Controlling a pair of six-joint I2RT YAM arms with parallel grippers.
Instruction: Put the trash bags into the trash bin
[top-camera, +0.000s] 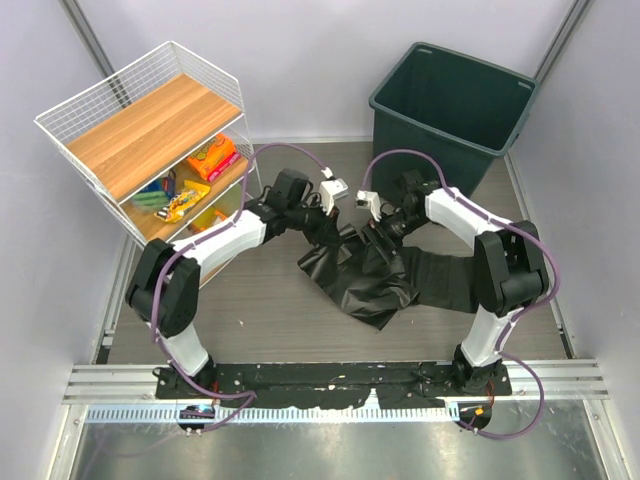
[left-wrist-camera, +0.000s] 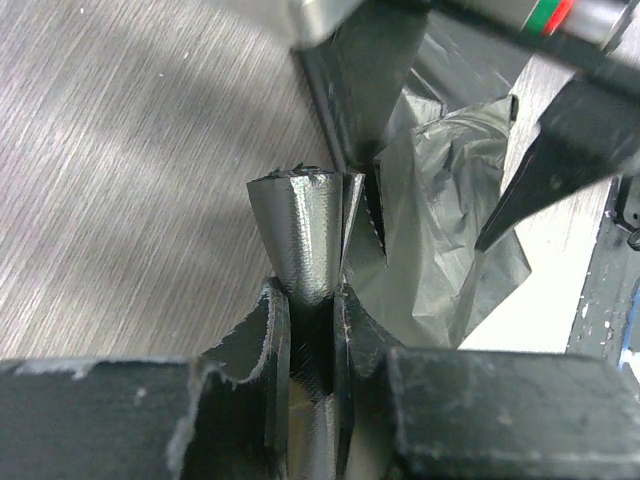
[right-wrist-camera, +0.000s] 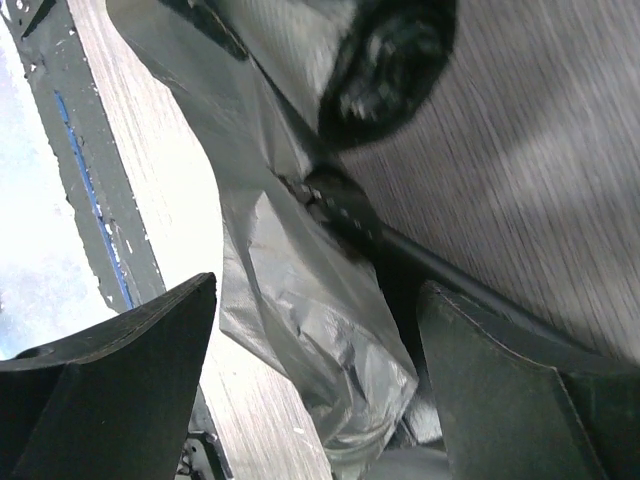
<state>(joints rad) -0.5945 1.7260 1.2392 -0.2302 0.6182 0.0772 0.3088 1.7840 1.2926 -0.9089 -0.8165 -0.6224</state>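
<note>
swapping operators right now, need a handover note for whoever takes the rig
Left gripper: shut on a pinched fold of the trash bags.
Right gripper: open, jaws either side of the plastic, gripping nothing.
Trash bags: crumpled heap on the table between the arms. Trash bin: far right, no bags seen inside.
Done: one grip taken. Left: lift the bags and drop them into the bin.

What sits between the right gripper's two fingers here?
A crinkled fold of the thin glossy black plastic trash bag lies between the open right gripper's fingers; the right wrist view shows it.
</note>
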